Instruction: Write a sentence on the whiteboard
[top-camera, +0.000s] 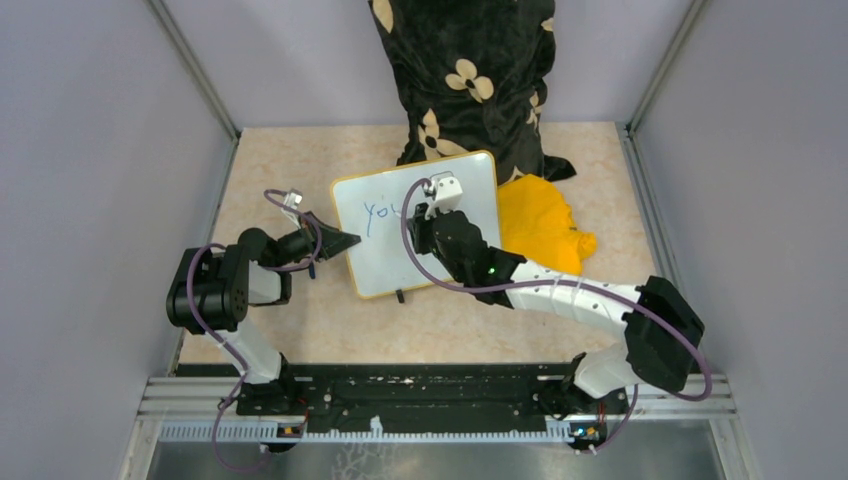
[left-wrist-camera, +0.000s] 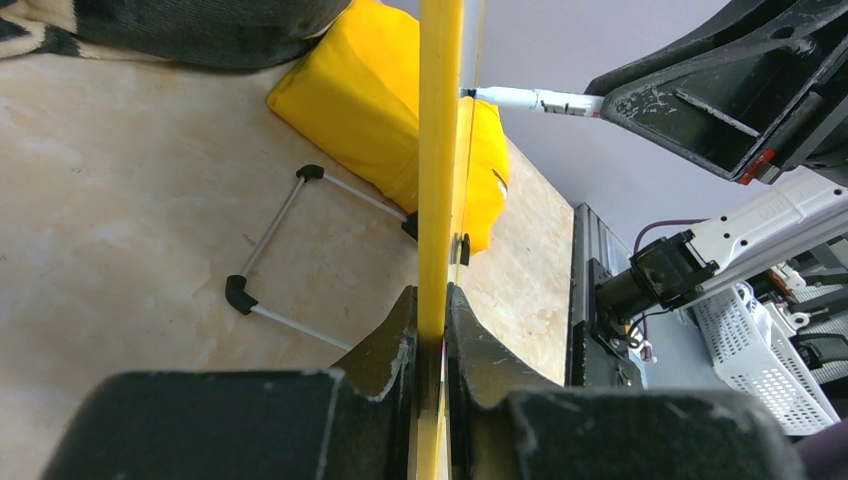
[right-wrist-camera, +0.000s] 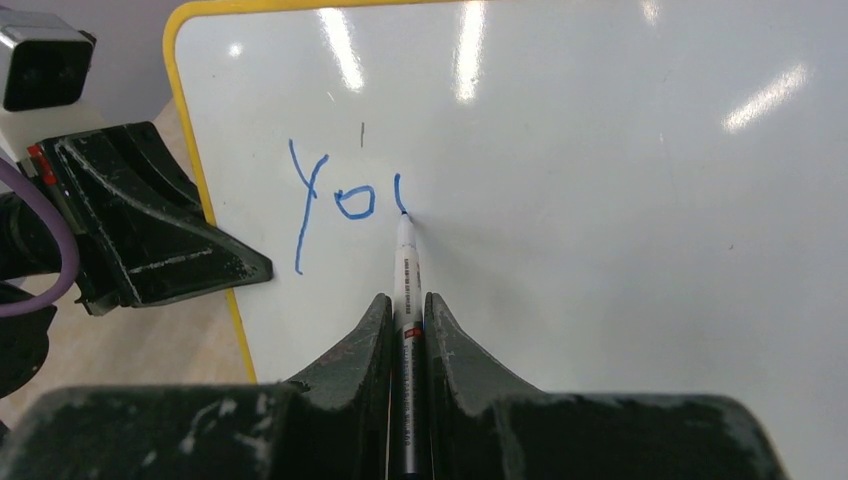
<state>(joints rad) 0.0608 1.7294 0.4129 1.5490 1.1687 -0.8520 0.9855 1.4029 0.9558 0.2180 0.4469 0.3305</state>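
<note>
The whiteboard (top-camera: 385, 255) is white with a yellow frame and stands tilted up at the table's middle. My left gripper (top-camera: 345, 241) is shut on its left edge; the left wrist view shows the yellow frame (left-wrist-camera: 438, 150) edge-on between the jaws (left-wrist-camera: 431, 315). My right gripper (top-camera: 432, 208) is shut on a white marker (right-wrist-camera: 406, 265). The marker tip touches the board (right-wrist-camera: 600, 200) at the bottom of a blue stroke. The blue writing (right-wrist-camera: 340, 200) reads "yo" plus the first stroke of another letter. It shows faintly in the top view (top-camera: 380, 212).
A yellow cloth (top-camera: 540, 225) lies right of the board and also shows in the left wrist view (left-wrist-camera: 360, 100). A black flowered cushion (top-camera: 470, 80) stands behind. The board's wire stand (left-wrist-camera: 290, 250) rests on the table behind it. Grey walls enclose the table.
</note>
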